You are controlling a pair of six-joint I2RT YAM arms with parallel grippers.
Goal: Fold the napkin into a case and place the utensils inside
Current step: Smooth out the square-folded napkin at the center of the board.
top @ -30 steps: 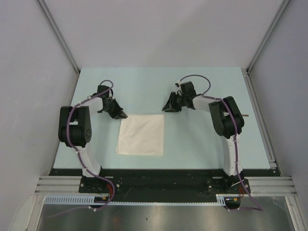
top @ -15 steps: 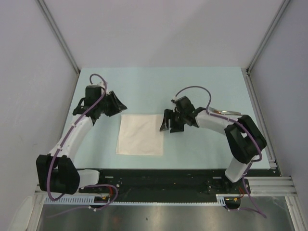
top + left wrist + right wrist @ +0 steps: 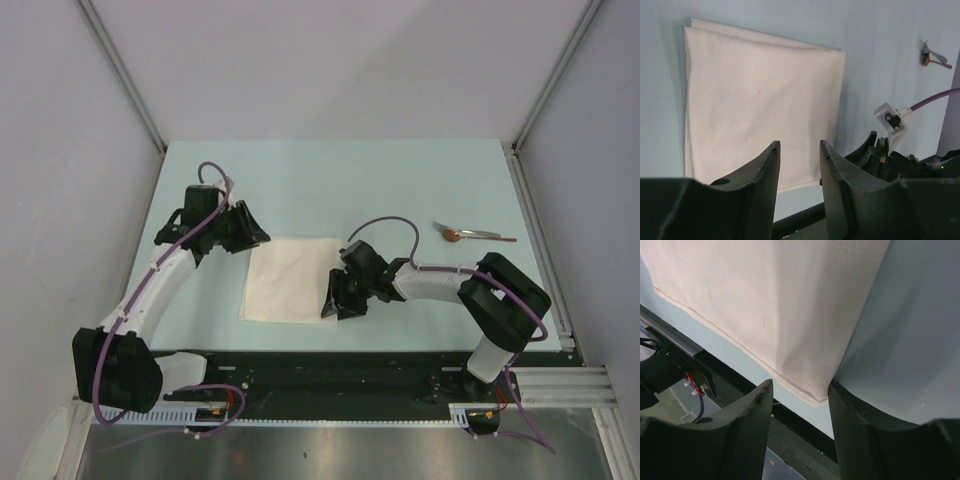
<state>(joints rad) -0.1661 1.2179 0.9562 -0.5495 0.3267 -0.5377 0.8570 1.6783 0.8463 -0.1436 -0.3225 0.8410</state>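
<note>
The napkin lies flat on the pale blue table as a white folded square. My left gripper hovers open just beyond its far left corner; in the left wrist view the napkin fills the area ahead of the empty left gripper. My right gripper is low at the napkin's near right corner. In the right wrist view that corner of the napkin sits between the jaws of the open right gripper. The spoon lies at the far right, also visible as a small spoon.
A black rail runs along the table's near edge, close under the right gripper, and shows as a dark strip. Grey walls and metal frame posts close in the table on three sides.
Both grippers have opened and left the napkin's far edge. The right gripper has moved along the right edge to the near right corner, uncovering the spoon. The left arm has swung out.
</note>
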